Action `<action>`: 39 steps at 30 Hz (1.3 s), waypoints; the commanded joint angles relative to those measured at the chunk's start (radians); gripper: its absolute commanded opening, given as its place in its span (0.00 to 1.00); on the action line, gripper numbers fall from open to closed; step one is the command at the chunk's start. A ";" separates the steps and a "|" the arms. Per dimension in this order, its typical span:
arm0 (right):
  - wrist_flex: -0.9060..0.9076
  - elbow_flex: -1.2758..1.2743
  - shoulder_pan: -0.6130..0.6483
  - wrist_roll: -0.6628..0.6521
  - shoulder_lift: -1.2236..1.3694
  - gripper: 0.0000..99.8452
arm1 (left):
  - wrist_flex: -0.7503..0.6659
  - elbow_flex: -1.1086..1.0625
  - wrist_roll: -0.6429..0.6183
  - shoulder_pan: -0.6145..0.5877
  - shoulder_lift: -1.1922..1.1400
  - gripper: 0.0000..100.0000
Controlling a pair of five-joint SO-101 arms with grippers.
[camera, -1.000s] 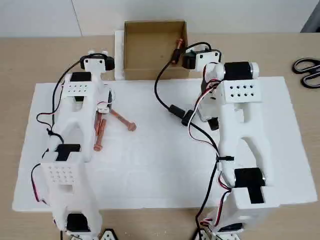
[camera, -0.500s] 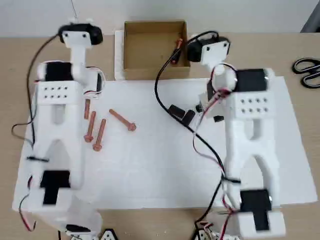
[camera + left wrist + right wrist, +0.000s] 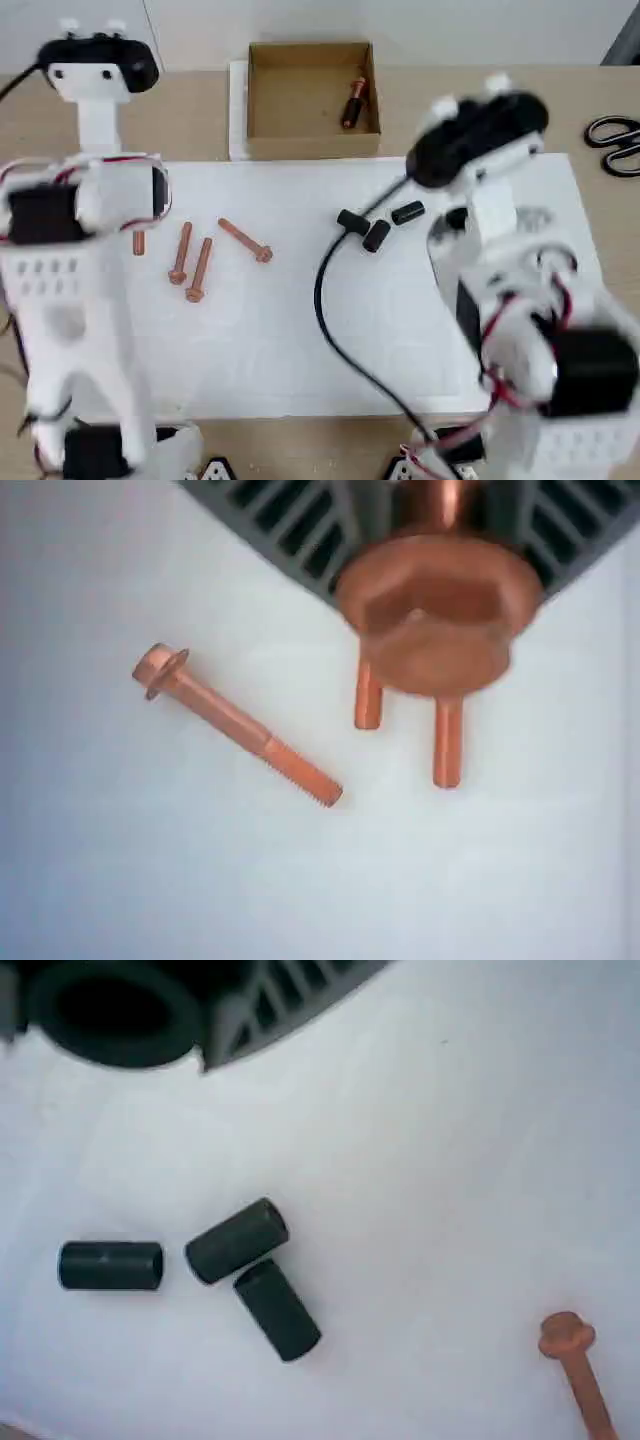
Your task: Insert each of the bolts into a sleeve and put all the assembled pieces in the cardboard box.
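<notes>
1. High view. The cardboard box stands at the far edge of the white foam sheet. One assembled piece, a bolt in a sleeve, lies inside against the box's right wall. Three loose bolts lie on the sheet left of middle, and three loose sleeves are grouped right of middle. A short copper length shows at the edge of the left arm. The right arm stands over the sheet's right side. Scissors lie on the table at far right.
2. Left wrist view. The left gripper pinches the held bolt, whose hex head faces the camera above the sheet. Below it one bolt lies whole, and two shank ends show past the head.
3. Right wrist view. The right gripper is clamped on the held sleeve, its bore towards the camera. On the sheet two sleeves touch at an angle. The third lies just beside them, apart. One bolt's head end lies well apart from them.
</notes>
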State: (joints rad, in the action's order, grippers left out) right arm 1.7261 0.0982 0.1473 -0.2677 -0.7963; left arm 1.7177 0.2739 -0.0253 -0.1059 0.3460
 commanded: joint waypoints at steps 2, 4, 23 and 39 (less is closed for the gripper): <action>-0.025 -0.173 0.004 0.006 -0.213 0.00 | -0.002 -0.019 0.000 0.060 0.170 0.01; -0.081 -0.270 0.004 0.014 -0.283 0.00 | -0.002 -0.047 0.000 0.087 0.198 0.01; -0.582 -1.102 0.288 0.267 -0.633 0.00 | -0.382 -0.323 -0.465 0.364 0.216 0.01; -0.659 -1.120 0.426 0.269 -0.642 0.00 | -0.488 -0.326 -0.589 0.586 0.216 0.01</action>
State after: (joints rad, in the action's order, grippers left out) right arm 1.1124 -1.0234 0.5662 -0.0115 -1.4254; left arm 1.2589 -0.0575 -0.5808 0.4741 0.5363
